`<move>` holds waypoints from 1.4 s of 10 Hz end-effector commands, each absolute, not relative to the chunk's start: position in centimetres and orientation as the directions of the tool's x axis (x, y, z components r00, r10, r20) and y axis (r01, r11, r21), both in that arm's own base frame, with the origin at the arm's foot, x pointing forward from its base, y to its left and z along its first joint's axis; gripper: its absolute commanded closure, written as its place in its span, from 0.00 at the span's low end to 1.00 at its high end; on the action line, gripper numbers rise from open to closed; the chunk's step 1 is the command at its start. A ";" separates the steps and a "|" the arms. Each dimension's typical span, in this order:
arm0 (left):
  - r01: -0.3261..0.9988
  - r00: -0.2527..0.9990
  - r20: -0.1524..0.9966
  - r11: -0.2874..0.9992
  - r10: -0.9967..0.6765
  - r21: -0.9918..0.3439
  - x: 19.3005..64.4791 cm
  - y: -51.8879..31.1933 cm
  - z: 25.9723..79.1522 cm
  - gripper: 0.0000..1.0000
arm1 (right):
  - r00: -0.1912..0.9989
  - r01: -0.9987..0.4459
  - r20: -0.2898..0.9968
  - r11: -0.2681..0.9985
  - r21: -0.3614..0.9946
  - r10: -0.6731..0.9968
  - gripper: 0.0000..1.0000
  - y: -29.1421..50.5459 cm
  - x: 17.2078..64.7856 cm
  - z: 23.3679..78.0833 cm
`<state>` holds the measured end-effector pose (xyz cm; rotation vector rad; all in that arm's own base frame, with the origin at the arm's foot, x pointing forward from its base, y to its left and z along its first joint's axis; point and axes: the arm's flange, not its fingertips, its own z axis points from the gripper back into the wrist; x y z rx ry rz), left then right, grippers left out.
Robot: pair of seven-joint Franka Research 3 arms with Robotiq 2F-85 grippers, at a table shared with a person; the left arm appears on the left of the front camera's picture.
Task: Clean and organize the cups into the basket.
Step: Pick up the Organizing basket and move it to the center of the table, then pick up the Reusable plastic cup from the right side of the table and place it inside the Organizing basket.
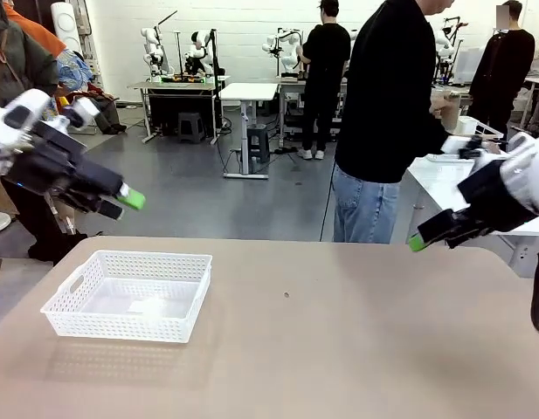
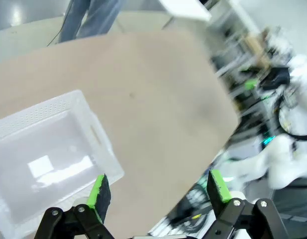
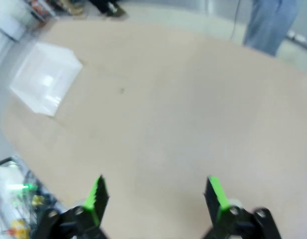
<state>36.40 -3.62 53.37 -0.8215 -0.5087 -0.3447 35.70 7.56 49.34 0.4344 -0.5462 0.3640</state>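
Tabletop (image 1: 339, 349): tan and matte, with a small dark speck near the middle; it fills the near part of the front view and curves away at its edges in both wrist views.
Basket (image 1: 112, 325): white plastic with lattice walls and a cut-out handle. It sits flat on the robot's left part of the table, well apart from both arms. Its floor is bare but for a patch of glare.
Left gripper (image 1: 125, 204): hangs in the air above and beyond the basket's left side. Its own wrist view shows the green-padded fingers spread wide with nothing between them, pointing down past the basket's near corner.
Right gripper (image 1: 418, 242): raised over the far right edge of the table. Its wrist view shows the fingers wide apart over bare tabletop, holding nothing.
Progress: it looks like the very start. No cup is in the basket and neither gripper carries one, so fetching, cleaning and placing both are all left to do.
Person (image 1: 387, 113): in a black top and blue jeans, stands at the far side, turned toward a white side table (image 1: 444, 175) on the right; what the hands are doing cannot be told.
Room: an open lab with a grey floor, white walls and white work tables farther back, where other people stand.
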 end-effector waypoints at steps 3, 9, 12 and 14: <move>0.166 0.886 0.359 0.524 0.291 -0.835 36.8 5.6 52.7 0.00 | 0.833 -0.361 0.536 0.597 0.716 -0.139 0.00 -2.1 35.6 47.0; 0.054 0.850 0.268 0.431 0.454 -0.901 32.9 16.3 52.2 0.00 | 0.820 -0.309 0.448 0.384 0.870 -0.356 0.00 -16.4 32.3 43.1; -0.004 0.853 0.208 0.405 0.479 -0.914 30.5 19.8 51.3 0.00 | 0.771 -0.339 0.480 0.367 0.866 -0.419 0.00 -21.6 27.7 42.9; -0.039 0.838 0.188 0.399 0.513 -0.916 29.1 21.6 51.1 0.00 | 0.758 -0.330 0.495 0.405 0.853 -0.425 0.00 -23.4 25.1 43.1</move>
